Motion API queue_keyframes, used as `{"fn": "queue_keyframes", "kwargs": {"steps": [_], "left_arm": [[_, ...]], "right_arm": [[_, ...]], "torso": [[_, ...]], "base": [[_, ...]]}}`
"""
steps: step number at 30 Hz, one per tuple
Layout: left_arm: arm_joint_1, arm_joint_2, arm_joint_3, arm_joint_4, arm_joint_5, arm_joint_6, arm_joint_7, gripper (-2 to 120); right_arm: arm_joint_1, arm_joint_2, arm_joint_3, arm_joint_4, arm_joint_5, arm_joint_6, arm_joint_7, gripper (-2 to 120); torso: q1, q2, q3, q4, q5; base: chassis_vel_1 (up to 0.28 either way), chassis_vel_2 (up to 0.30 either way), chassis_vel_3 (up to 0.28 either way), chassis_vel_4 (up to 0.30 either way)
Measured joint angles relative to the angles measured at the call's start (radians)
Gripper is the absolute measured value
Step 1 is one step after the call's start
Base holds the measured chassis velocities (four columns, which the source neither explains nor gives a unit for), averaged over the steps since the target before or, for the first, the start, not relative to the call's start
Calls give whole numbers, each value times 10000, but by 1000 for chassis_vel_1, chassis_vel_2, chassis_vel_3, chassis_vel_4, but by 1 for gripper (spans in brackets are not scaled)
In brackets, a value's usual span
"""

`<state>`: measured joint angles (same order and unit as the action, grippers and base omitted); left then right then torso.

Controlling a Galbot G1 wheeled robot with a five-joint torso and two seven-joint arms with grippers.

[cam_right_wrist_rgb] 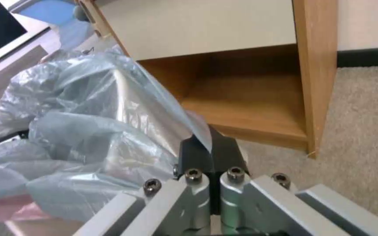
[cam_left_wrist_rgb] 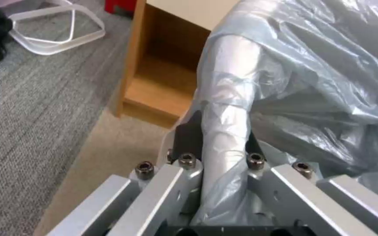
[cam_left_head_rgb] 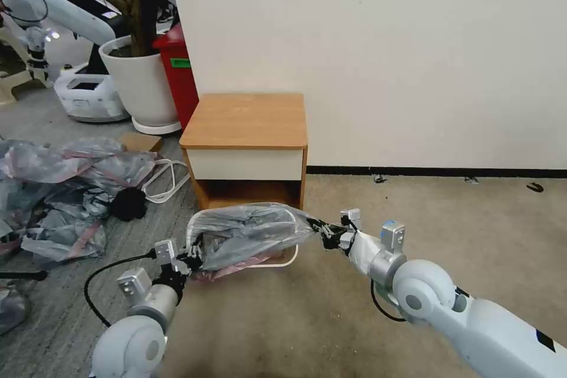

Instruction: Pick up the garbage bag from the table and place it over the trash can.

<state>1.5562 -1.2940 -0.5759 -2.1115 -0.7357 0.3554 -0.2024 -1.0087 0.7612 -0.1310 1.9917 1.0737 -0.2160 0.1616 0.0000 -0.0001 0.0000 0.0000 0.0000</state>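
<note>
Just in front of the table (cam_left_head_rgb: 245,121), low over the floor, we hold the bag (cam_left_head_rgb: 248,233) stretched between our two grippers, above the can (cam_left_head_rgb: 282,260), whose pale rim peeks out under the bag's near edge. The tabletop is bare, so we judge the pick-up done and the covering step in hand.

Our left gripper (cam_left_head_rgb: 190,258) sits at the bag's end away from the wall side, its fingers closed on the can's film-covered rim, which runs up between them in the left wrist view (cam_left_wrist_rgb: 224,137). Our right gripper (cam_left_head_rgb: 326,235) sits at the other end, in front of the table's front corner, fingers pressed together on a thin corner of film (cam_right_wrist_rgb: 208,154).

Both forearms reach forward and slightly inward from our shoulders, wrists roughly level, so the bag hangs as a puffed dome between them. A pinkish strip shows under its near edge.

Next, we think, the mouth must be spread wider than the rim and lowered evenly, both edges dropping outside the can. How much of the rim is already inside the mouth we cannot tell; the film hides it. Thin plastic may slip or bunch if one side leads.
</note>
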Motion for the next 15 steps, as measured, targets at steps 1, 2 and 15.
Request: {"fn": "queue_keyframes", "kwargs": {"steps": [1, 2, 15], "left_arm": [[-19, -29, 37, 0, -93, -6, -93, 5], [-19, -29, 37, 0, -93, -6, -93, 5], [-439, -423, 617, 242, -295, -445, -907, 5]], "right_arm": [[-65, 18, 17, 10, -21, -1, -5, 0], [-65, 18, 17, 10, -21, -1, -5, 0], [-904, 162, 371, 306, -555, 31, -223, 0]], "torso": [[0, 0, 0, 0, 1], [0, 0, 0, 0, 1], [0, 0, 0, 0, 0]], "base": [[0, 0, 0, 0], [0, 0, 0, 0], [0, 0, 0, 0]]}}
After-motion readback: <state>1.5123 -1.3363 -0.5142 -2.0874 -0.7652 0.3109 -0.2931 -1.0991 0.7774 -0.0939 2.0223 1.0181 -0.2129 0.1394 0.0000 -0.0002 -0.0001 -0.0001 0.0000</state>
